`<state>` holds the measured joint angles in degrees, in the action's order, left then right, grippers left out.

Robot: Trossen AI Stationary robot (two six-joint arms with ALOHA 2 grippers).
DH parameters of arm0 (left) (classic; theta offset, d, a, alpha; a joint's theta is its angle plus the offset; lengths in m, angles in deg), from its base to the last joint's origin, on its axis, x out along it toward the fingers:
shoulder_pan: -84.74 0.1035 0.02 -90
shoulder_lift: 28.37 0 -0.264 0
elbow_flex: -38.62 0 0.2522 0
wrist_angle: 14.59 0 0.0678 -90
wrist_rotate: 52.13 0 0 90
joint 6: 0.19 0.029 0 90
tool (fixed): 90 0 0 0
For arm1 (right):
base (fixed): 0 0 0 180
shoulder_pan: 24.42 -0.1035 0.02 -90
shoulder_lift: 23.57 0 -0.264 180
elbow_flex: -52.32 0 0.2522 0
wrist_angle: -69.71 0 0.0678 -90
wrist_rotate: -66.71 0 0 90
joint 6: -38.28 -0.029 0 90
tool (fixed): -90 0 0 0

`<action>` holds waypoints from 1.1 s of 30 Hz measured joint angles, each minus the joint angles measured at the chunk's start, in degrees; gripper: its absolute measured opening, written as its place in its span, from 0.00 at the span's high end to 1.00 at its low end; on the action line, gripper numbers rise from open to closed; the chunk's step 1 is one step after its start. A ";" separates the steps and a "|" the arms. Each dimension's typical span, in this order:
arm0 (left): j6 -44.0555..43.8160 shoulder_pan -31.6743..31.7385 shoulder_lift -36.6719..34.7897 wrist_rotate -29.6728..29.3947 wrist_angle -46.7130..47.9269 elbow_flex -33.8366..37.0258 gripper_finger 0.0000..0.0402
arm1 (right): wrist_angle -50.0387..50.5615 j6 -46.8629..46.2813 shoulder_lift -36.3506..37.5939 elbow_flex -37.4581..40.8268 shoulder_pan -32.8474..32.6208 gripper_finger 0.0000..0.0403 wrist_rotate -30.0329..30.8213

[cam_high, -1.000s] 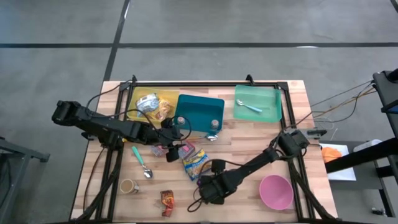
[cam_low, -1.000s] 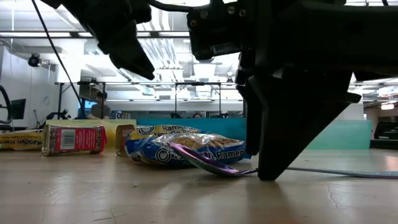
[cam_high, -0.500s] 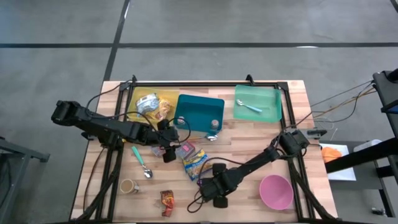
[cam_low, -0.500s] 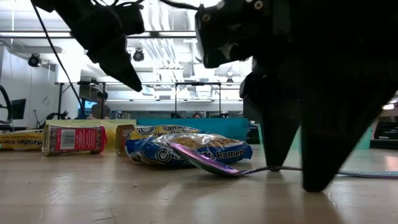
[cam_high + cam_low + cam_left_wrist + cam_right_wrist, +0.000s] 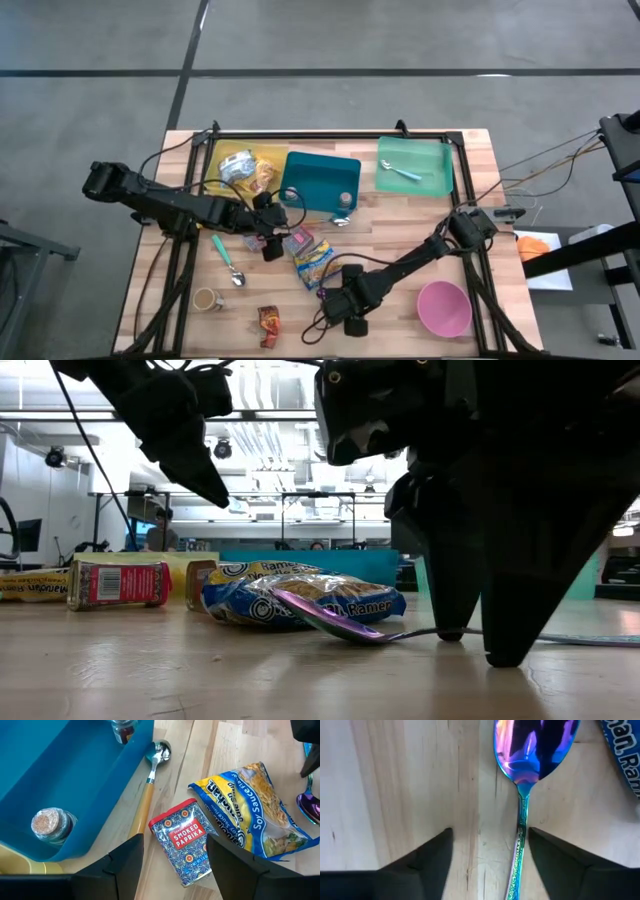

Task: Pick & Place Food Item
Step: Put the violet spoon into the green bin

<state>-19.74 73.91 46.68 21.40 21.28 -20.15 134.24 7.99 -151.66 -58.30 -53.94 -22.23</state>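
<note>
Wooden table (image 5: pixel 400 225) crowded, so sorted by size. Three trays in a row along one edge: yellow tray (image 5: pixel 232 160), teal tray (image 5: pixel 322 178), green tray (image 5: pixel 415 160); likely drop-off spots. One pink bowl (image 5: pixel 443 308) near the opposite edge, one small cup (image 5: pixel 207 298), one red snack packet (image 5: pixel 268 326). Two jars inside teal tray: cork-topped jar (image 5: pixel 50 825) and second jar (image 5: pixel 124 729), only partly seen. Three loose food candidates in mid-table, just beside each other: ramen packet (image 5: pixel 255 810) lying flat, paprika tin (image 5: pixel 182 840) lying on its side label-up, another spice container partly under left gripper. Four spoons counted: wooden-handled spoon (image 5: pixel 150 780) against teal tray wall, teal-handled spoon (image 5: pixel 228 262), one spoon in green tray (image 5: pixel 405 172), iridescent spoon (image 5: pixel 535 750) beside ramen packet. Left gripper (image 5: pixel 175 840) above paprika tin, fingers apart and off the table, holding nothing; probably lined up for a straight drop onto the tin. Right gripper (image 5: pixel 490 832) down at the wood, fingers apart and straddling iridescent spoon handle, not clamped; handle nearer one finger than the other. Judged: spoon is no food item, so possibly being cleared away from ramen packet.
</note>
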 joint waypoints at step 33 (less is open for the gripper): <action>-0.35 0.00 0.04 -0.63 -3.96 0.11 0.44 | 7.68 -10.92 7.45 0.24 -1.01 0.98 12.69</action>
<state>-20.09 73.91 46.72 20.77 17.32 -20.04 141.92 -2.92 -144.21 -58.06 -54.95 -9.54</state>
